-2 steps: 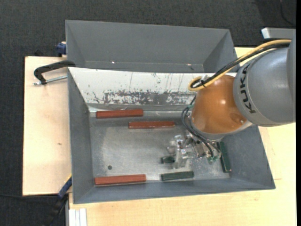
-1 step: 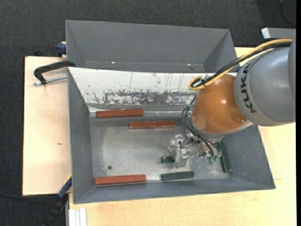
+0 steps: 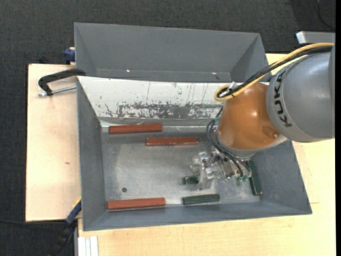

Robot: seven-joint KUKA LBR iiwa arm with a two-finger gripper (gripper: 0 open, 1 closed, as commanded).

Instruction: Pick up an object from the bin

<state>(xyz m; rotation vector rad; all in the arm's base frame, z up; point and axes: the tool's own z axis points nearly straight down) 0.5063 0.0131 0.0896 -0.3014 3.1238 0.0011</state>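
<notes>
Open floor (image 3: 144, 169) between red bars (image 3: 136, 128), green sticks (image 3: 201, 199) rightward

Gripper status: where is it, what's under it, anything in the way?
Gripper low in bin, right of centre. Small dark green piece beside it, hold unconfirmed. Dark green bar close by.

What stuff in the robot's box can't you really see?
1. Gripper: whether it grips anything is unclear, because its shiny parts run together in the camera view.
2. Small dark thing beside the gripper: too small to name.
3. Dark green bar by the right wall: its upper end is hidden behind the arm's hardware.
4. Bin floor beneath the orange wrist cover: hidden by that cover.
</notes>
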